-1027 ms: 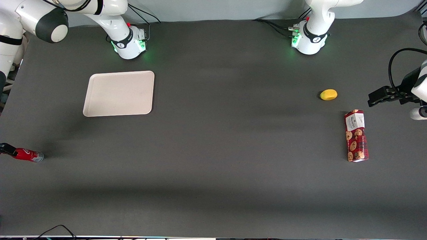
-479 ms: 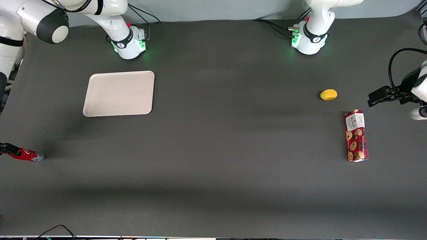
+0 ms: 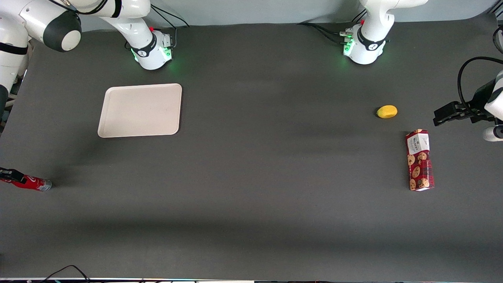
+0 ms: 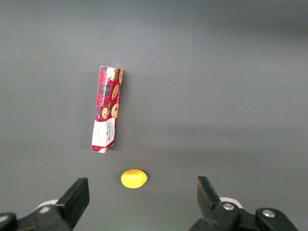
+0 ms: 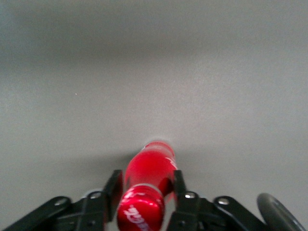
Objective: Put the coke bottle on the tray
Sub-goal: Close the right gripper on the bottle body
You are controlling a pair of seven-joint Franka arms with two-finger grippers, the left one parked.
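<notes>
Since the earlier frame the gripper (image 3: 8,173) has crept slightly inward from the table's edge, its fingers (image 5: 113,186) closed around the coke bottle (image 3: 34,183), well apart from the tray (image 3: 140,110) awaiting it.

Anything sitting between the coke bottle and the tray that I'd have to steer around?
Nothing visible. The gripper has its jaws around the coke bottle at the working arm's end of the table; only bare mat separates it from the tray.
</notes>
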